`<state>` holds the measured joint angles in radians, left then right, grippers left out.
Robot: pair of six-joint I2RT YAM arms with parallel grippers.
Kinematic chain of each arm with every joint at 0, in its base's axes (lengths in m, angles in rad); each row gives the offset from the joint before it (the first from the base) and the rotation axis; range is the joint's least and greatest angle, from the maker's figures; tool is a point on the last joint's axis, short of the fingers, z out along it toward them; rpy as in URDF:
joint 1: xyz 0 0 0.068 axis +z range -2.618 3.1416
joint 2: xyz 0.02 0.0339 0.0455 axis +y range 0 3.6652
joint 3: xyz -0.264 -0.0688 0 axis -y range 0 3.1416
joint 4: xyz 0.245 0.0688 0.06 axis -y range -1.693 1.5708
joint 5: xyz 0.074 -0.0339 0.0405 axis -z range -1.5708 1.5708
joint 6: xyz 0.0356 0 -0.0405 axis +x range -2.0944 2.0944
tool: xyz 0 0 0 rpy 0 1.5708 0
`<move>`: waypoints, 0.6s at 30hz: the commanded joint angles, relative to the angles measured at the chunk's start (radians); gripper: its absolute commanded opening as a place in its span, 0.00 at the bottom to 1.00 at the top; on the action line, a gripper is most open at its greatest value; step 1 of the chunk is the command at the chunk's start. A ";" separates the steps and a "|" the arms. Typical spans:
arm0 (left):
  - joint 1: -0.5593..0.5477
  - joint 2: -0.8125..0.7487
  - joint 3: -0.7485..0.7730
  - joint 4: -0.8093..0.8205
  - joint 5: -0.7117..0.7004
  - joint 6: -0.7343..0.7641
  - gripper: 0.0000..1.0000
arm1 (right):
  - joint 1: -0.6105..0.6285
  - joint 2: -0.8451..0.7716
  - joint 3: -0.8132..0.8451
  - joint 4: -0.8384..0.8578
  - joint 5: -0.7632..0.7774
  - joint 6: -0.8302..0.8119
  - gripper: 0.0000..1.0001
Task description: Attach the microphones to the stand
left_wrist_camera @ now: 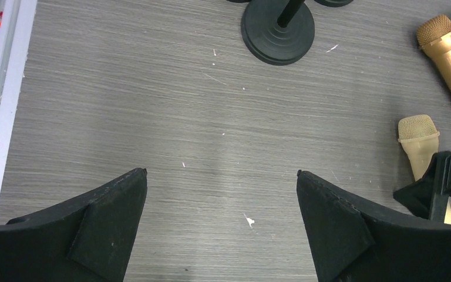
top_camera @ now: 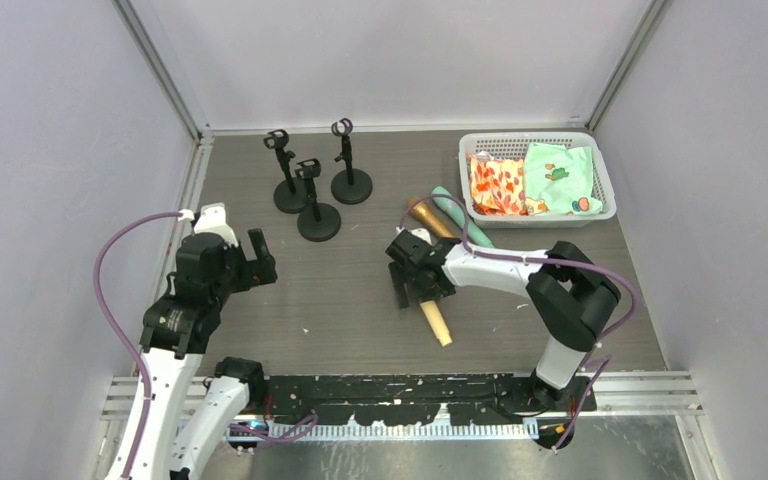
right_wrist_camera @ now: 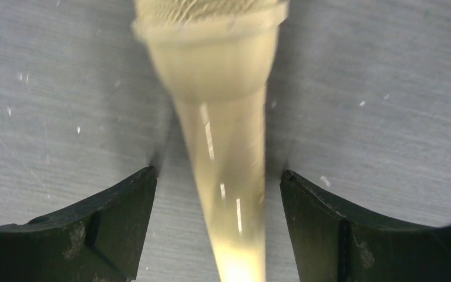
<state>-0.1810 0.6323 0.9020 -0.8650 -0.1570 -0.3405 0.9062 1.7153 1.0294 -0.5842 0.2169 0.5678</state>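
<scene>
Lying flat on the table [top_camera: 340, 300], the cream mic [right_wrist_camera: 223, 147] is straddled by the right gripper [right_wrist_camera: 217, 176]. Its fingers are spread with a gap left on each side of the shaft, so nothing is grasped. The mic's long axis runs between them, head away from the wrist. The left gripper [left_wrist_camera: 222, 173] is held wide apart, farther off, and the stands [top_camera: 310, 190] are seen upright beyond.

Glossy cream microphone [right_wrist_camera: 223, 147] (mesh head), matt wood-grain table [top_camera: 350, 290], plastic lattice basket [top_camera: 540, 219]
</scene>
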 commanded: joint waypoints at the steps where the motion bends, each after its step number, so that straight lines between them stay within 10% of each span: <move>1: 0.006 -0.009 0.001 0.033 -0.032 -0.015 1.00 | -0.075 0.029 0.049 0.032 -0.049 -0.042 0.81; 18: 0.007 -0.046 0.060 -0.045 -0.085 -0.109 1.00 | -0.095 -0.027 0.068 0.108 0.000 -0.141 0.37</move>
<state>-0.1810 0.6228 0.9115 -0.8856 -0.2390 -0.3962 0.8124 1.8011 1.1347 -0.5468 0.1898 0.4400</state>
